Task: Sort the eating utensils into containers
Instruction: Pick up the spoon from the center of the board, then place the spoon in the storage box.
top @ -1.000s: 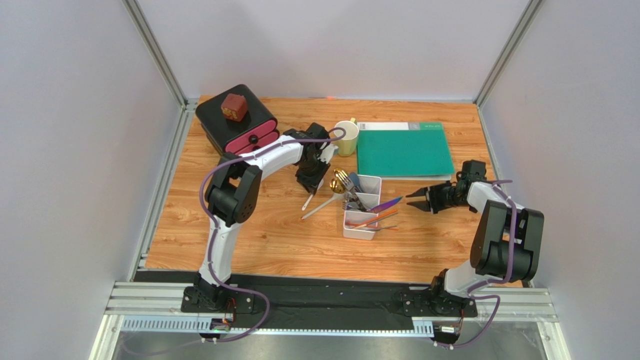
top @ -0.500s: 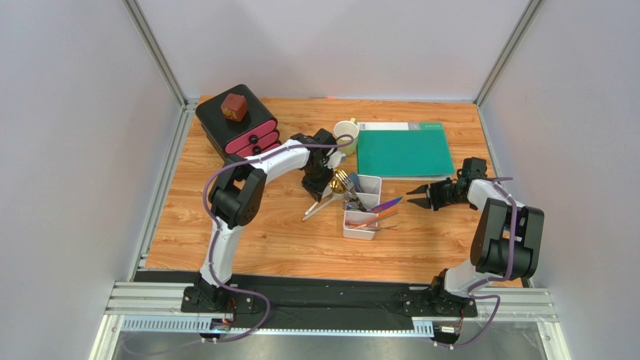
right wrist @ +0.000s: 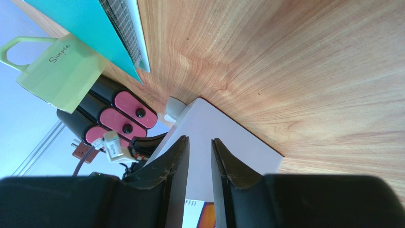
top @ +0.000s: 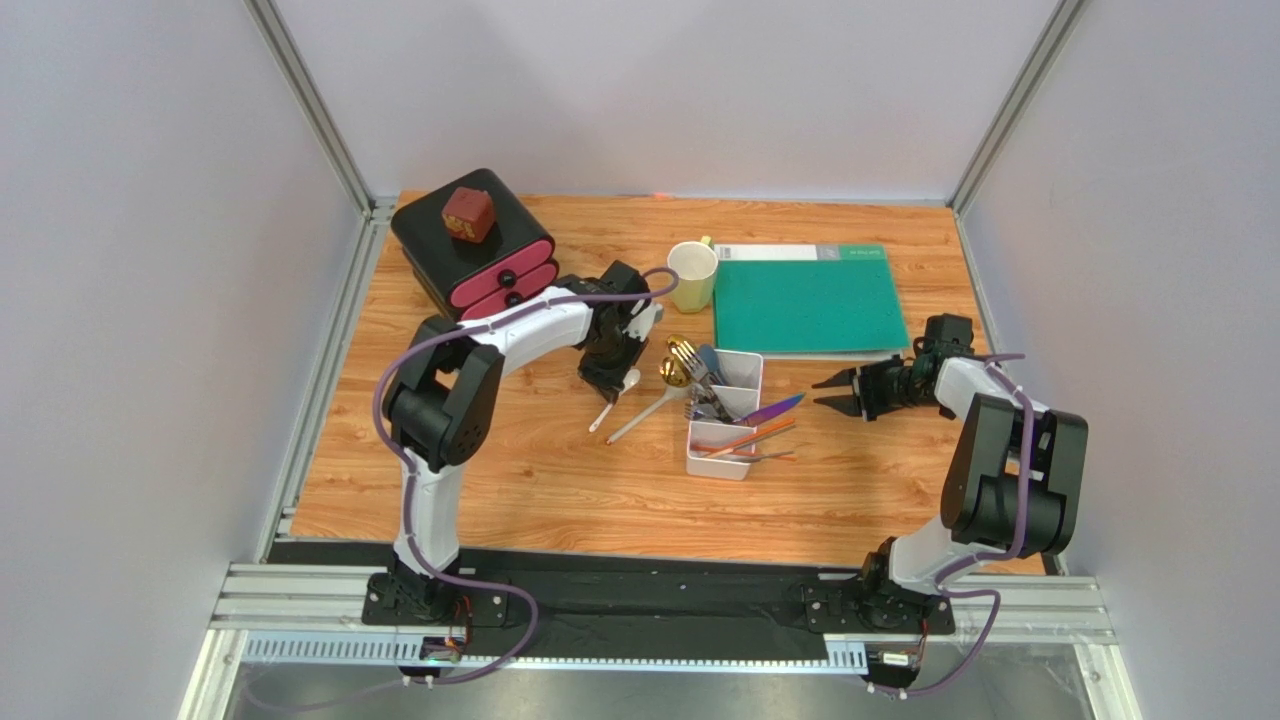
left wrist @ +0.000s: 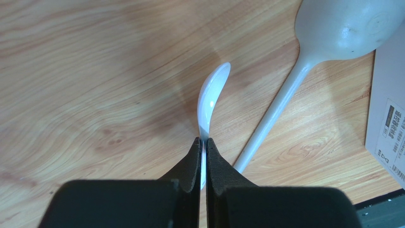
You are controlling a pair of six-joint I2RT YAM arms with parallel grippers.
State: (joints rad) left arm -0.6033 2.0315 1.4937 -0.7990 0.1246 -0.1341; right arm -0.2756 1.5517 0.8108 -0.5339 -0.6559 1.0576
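White plastic divided tray (top: 718, 468) sits mid-tabletop (top: 526, 480) w/ most utensils already loaded: gold fork (top: 679, 357) at its far-left corner, purple piece (top: 774, 408) and orange-brown sticks (top: 751, 438) poking over its right side. We judge the sort well along, w/ approx. two pieces left. Left claw (left wrist: 203, 140) is clamped on the handle of a small white spoon (left wrist: 211, 92), just left of the tray; whether its bowl touches the wood we cannot tell. Beside it lies a longer pale grey spoon (left wrist: 280, 102), loose, bowl toward the tray. Right claw (right wrist: 198, 140) waits right of the tray, jaws partly apart, nothing between them. Counts: 1 tray, min. 3 compartments; 2 spoons outside; those inside overlap too much to count.
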